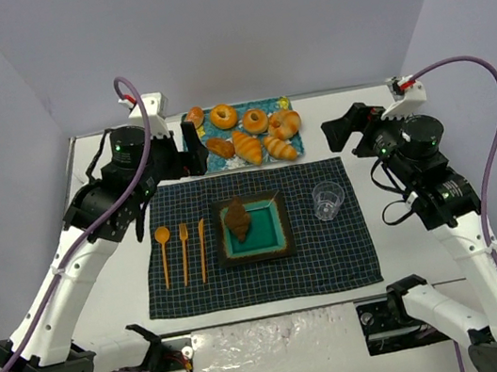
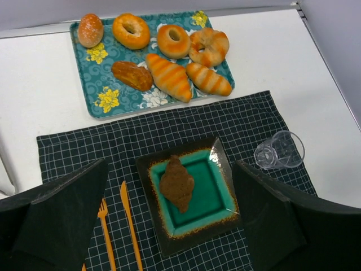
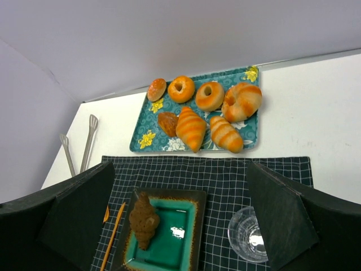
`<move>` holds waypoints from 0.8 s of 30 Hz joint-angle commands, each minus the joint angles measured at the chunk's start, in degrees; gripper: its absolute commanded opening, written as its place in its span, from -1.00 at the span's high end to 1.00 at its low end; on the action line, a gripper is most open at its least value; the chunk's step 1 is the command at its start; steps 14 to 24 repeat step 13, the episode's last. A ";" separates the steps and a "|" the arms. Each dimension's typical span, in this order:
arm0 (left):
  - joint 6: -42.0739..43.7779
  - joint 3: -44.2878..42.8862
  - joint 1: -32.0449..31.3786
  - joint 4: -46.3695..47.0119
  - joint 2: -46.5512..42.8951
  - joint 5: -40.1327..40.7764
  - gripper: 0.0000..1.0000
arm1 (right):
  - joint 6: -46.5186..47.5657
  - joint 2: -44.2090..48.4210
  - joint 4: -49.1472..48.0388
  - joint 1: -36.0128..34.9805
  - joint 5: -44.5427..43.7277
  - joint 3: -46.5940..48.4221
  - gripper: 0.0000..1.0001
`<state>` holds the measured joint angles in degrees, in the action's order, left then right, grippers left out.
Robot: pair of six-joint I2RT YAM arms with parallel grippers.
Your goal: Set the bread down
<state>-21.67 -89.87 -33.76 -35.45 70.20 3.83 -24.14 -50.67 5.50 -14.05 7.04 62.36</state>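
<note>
Two open, empty hands: my left hand (image 2: 169, 162) and right hand (image 3: 180, 165). The chocolate-brown ridged tapering bread (image 2: 176, 183) lies on the back left part of the square teal glazed plate (image 2: 211, 197), at six o'clock from the floral pastry tray (image 2: 93, 84).

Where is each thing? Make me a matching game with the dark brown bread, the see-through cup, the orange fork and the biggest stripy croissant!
Things:
1. dark chocolate-brown ridged bread
2. clear plastic cup
3. orange plastic fork
4. largest golden striped croissant

Places:
A. on the blue flowered tray
B. on the teal square plate
C. on the dark checked mat, right of the plate
D. on the mat, left of the plate

Pairs: 1-B, 2-C, 3-D, 4-A
</note>
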 commanded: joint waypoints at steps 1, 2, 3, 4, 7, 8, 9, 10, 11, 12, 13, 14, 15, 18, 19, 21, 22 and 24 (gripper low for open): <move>-0.89 -1.17 -1.05 3.46 -0.24 -2.80 -0.77 | 0.59 -0.65 -1.81 -0.53 0.53 2.42 -1.00; -1.24 -1.05 -1.11 3.91 -0.37 -3.58 -0.77 | 0.65 -0.66 -1.81 -0.54 0.46 2.48 -1.00; -1.35 -0.77 -1.14 4.07 -0.41 -3.83 -0.77 | 0.67 -0.60 -1.81 -0.48 0.38 2.51 -1.00; -1.27 -0.70 -1.14 3.98 -0.41 -3.83 -0.77 | 0.76 -0.61 -1.81 -0.50 0.21 2.69 -1.00; -0.83 -1.14 -1.22 3.81 -0.41 -3.83 -0.77 | 0.93 -0.41 -1.72 -0.45 -0.09 3.03 -1.00; -0.69 -1.32 -1.18 3.76 -0.46 -3.83 -0.77 | 0.98 -0.34 -1.72 -0.50 -0.14 3.08 -1.00; -0.57 -1.48 -1.14 3.75 -0.55 -4.17 -0.77 | 1.06 -0.42 -1.70 -0.54 0.07 3.15 -1.00; -0.57 -1.57 -1.14 3.85 -0.69 -5.10 -0.77 | 1.15 -0.75 -1.65 -0.54 0.77 3.25 -1.00; -0.52 -1.62 -1.14 3.89 -0.83 -5.75 -0.77 | 1.15 -0.94 -1.63 -0.51 1.15 3.30 -1.00; -0.42 -1.62 -1.14 3.89 -0.98 -6.10 -0.77 | 1.05 -0.99 -1.63 -0.47 1.21 3.30 -1.00; -0.39 -1.56 -1.14 3.89 -1.15 -6.45 -0.77 | 1.02 -0.89 -1.63 -0.51 1.10 3.18 -1.00; -0.39 -1.56 -1.14 3.89 -1.15 -6.45 -0.77 | 1.02 -0.89 -1.63 -0.51 1.10 3.18 -1.00; -0.39 -1.56 -1.14 3.89 -1.15 -6.45 -0.77 | 1.02 -0.89 -1.63 -0.51 1.10 3.18 -1.00; -0.39 -1.56 -1.14 3.89 -1.15 -6.45 -0.77 | 1.02 -0.89 -1.63 -0.51 1.10 3.18 -1.00; -0.39 -1.56 -1.14 3.89 -1.15 -6.45 -0.77 | 1.02 -0.89 -1.63 -0.51 1.10 3.18 -1.00; -0.39 -1.56 -1.14 3.89 -1.15 -6.45 -0.77 | 1.02 -0.89 -1.63 -0.51 1.10 3.18 -1.00; -0.39 -1.56 -1.14 3.89 -1.15 -6.45 -0.77 | 1.02 -0.89 -1.63 -0.51 1.10 3.18 -1.00; -0.39 -1.56 -1.14 3.89 -1.15 -6.45 -0.77 | 1.02 -0.89 -1.63 -0.51 1.10 3.18 -1.00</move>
